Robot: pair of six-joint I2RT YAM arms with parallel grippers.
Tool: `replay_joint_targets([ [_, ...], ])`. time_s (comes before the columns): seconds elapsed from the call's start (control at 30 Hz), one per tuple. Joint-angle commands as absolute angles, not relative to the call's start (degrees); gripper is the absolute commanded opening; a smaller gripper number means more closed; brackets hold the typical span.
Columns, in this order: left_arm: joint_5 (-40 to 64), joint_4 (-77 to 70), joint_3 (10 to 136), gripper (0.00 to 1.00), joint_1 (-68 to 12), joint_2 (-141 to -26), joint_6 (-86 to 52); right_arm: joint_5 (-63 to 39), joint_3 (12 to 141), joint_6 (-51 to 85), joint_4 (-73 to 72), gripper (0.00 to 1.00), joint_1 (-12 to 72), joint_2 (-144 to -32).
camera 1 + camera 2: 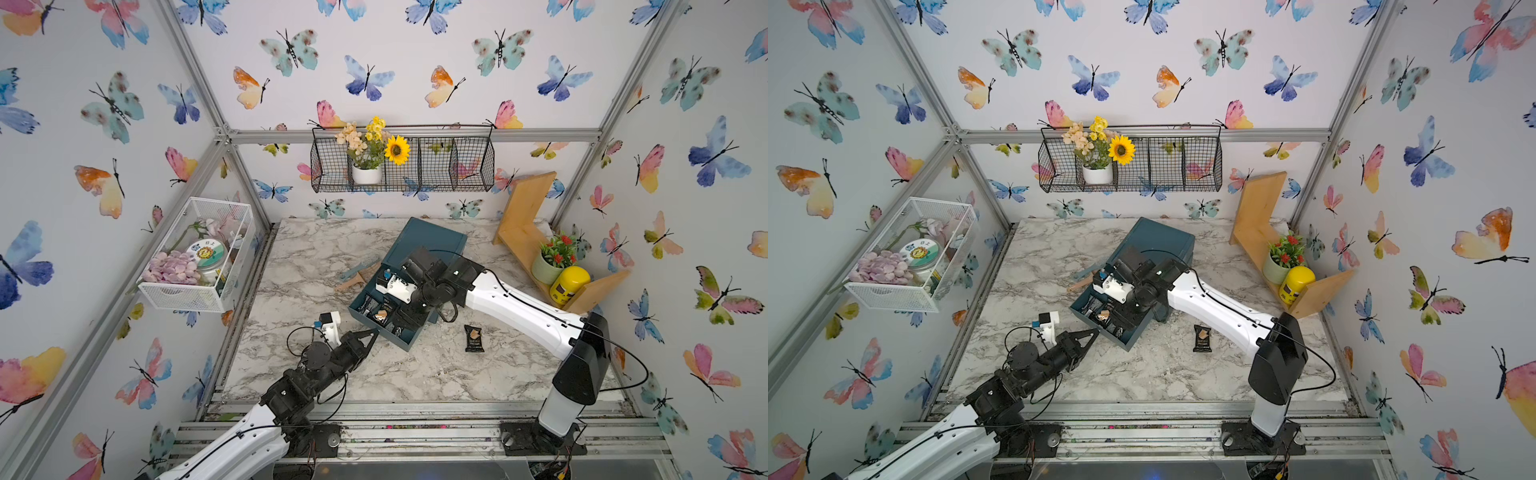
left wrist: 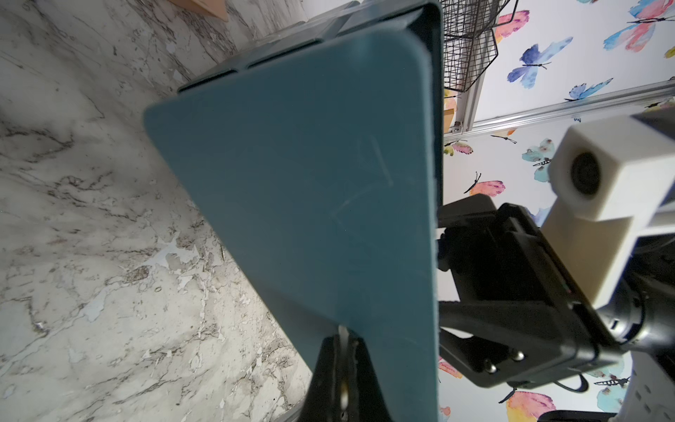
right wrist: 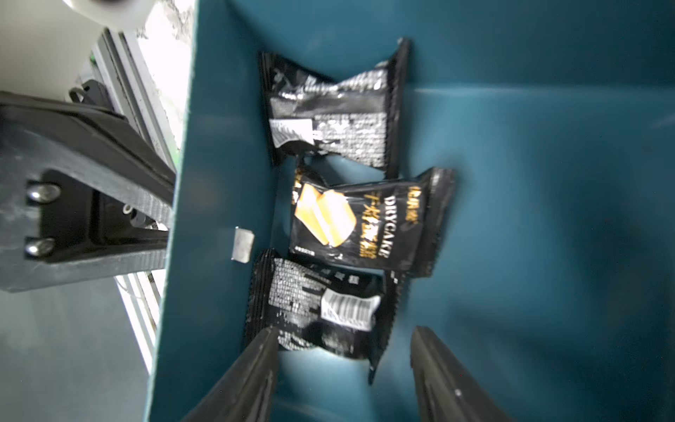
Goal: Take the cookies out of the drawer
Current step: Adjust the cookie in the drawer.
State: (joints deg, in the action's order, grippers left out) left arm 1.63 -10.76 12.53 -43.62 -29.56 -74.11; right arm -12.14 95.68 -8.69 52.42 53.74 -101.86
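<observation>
1. Open drawer (image 1: 417, 337) sticks out of blue box (image 1: 428, 241) mid table (image 1: 337, 388), front panel toward the robot.
2. L gripper (image 2: 343, 341): tips pinched tight on the drawer's front panel, w/ a thin pale tab (image 2: 342, 330) btwn them. In both top views it sits well above the table at the drawer's front.
3. R gripper (image 3: 343, 365): jaws spread wide, gripping nothing, pointing down into the drawer. Its arm reaches in from the robot's right.
4. Cookies (image 3: 365, 219): R wrist view shows 3 black packets in a row on the drawer floor, close along the inside of the front wall. Middle one is face up w/ tan biscuit pic + gold lettering. Other two lie printed back up.
5. Barcode packet (image 3: 321, 314) is nearest the R gripper. One fingertip (image 3: 263, 347) is at its edge, touching or just above, can't tell. The other is over bare drawer floor beside it.
6. One more black packet (image 1: 473, 338) lies flat on the table, near the drawer's right side but apart from it, biscuit pic up.
7. In both top views the R arm hides part of the drawer, so the count there is unclear.
</observation>
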Motion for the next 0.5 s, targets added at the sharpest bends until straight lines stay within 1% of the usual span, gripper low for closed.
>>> replay_joint_targets([
  [0.0,-0.4,-12.2,13.2,0.0,-43.6,-29.0,-72.9,-14.2,97.6,-9.6,56.4,0.62,54.3,-103.7],
  [0.13,-0.5,-12.3,13.3,0.0,-43.5,-29.2,-72.8,-12.5,98.0,-9.6,57.6,0.63,54.7,-104.7],
  [0.23,-0.4,-12.4,13.3,0.0,-43.6,-29.4,-72.8,-8.5,98.0,-9.0,57.9,0.62,54.7,-105.2],
  [0.4,-0.4,-12.4,13.4,0.0,-43.6,-29.6,-72.8,-0.1,99.8,-7.3,57.8,0.58,54.7,-106.4],
  [0.47,-0.4,-12.3,13.5,0.0,-43.6,-29.6,-72.8,3.0,99.7,-6.8,56.1,0.55,54.7,-106.0],
])
